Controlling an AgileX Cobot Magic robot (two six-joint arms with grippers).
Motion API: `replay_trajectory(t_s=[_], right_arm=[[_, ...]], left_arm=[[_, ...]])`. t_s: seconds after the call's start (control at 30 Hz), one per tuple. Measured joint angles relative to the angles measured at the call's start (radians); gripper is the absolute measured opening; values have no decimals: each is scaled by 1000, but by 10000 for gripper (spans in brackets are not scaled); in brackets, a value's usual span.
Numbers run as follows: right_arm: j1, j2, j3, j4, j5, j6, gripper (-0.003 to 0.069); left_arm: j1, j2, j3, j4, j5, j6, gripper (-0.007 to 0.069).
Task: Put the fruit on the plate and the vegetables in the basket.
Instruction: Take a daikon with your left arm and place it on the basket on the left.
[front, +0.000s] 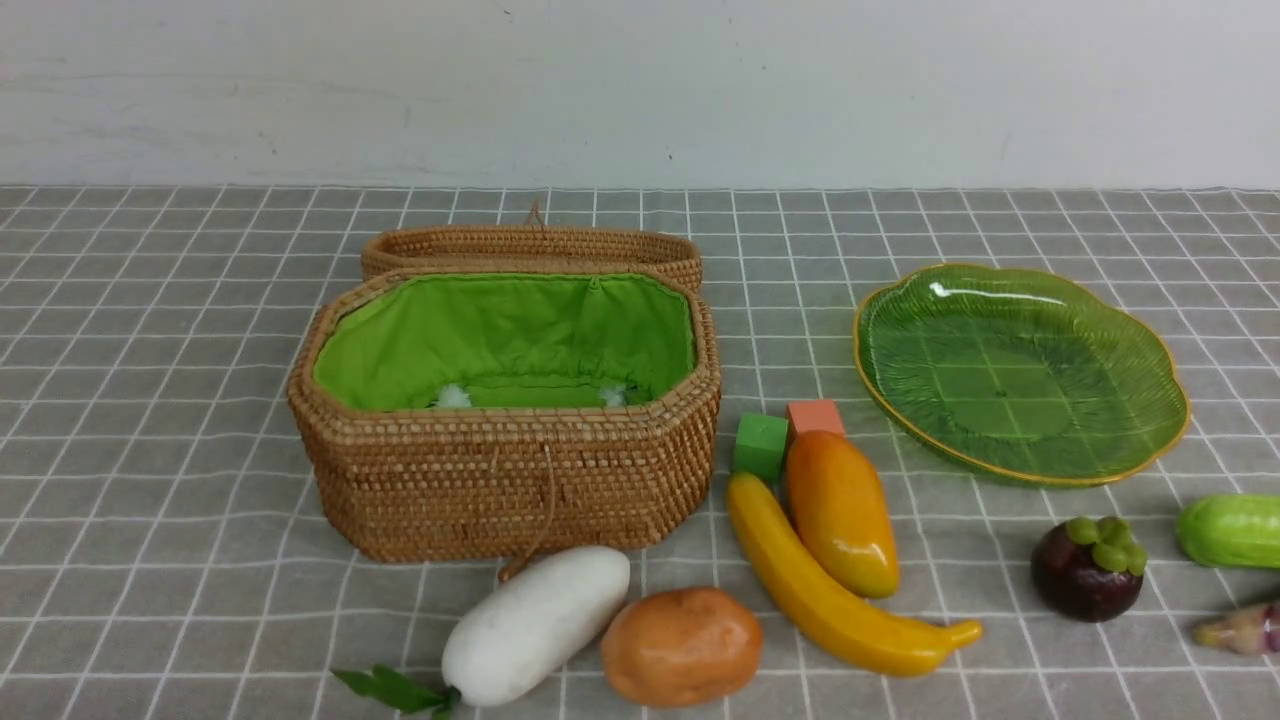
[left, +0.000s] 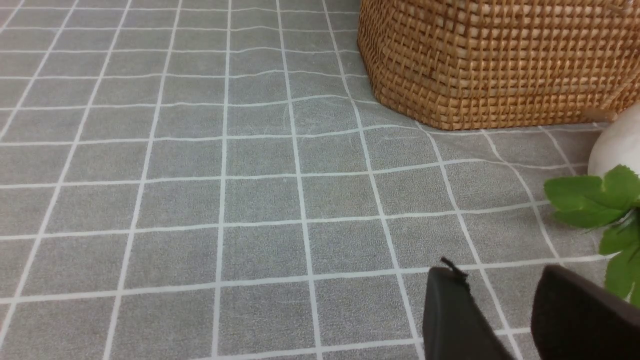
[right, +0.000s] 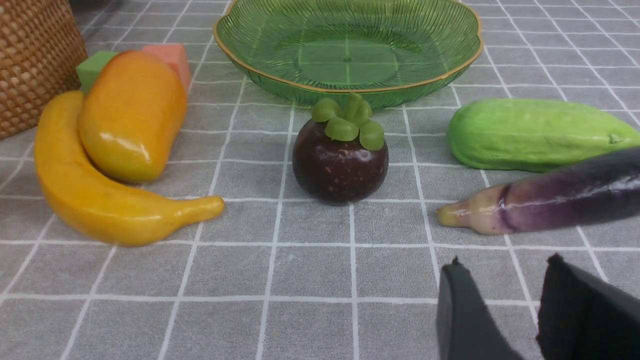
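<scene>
1. The left gripper (left: 500, 274) hangs low over the cloth (left: 200, 200), jaws spread and empty. The radish (left: 612, 185) has its leaves just beside them, and the basket (left: 480, 65) stands further ahead.
2. The right gripper (right: 505, 262) is also parted on nothing. The eggplant (right: 550, 197) lies nearest ahead, with the cucumber (right: 530, 132) and mangosteen (right: 340, 165) past it and the plate (right: 350, 30) beyond.
3. The banana (right: 95, 200) and mango (right: 132, 115) lie touching, ahead of the right jaws towards the basket. The potato (front: 680, 645) sits just beside the radish.
4. The lid (front: 530, 245) is folded back, probably so vegetables can drop straight in.
5. The plate is bare and nothing is sorted yet. Each arm seems stationed by its own container.
</scene>
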Motion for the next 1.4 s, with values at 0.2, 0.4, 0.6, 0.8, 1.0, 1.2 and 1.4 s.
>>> replay_trajectory(t_s=[0.2,0.4,0.6,0.8,1.0,1.2,1.4], right_arm=[[0,0,0,0,0,0,242],[0,0,0,0,0,0,242],[0,0,0,0,0,0,242],[0,0,0,0,0,0,242],[0,0,0,0,0,0,242],[0,0,0,0,0,0,242],[0,0,0,0,0,0,242]], left_arm=[[0,0,0,0,0,0,239],[0,0,0,0,1,0,239],[0,0,0,1,-4,0,239],[0,0,0,-30,-163,-37,239],[0,0,0,-44,-530,-63,239],[0,1,-132,-63,-588,-84,239],[0,197,-534,-63,-314,-28,239]])
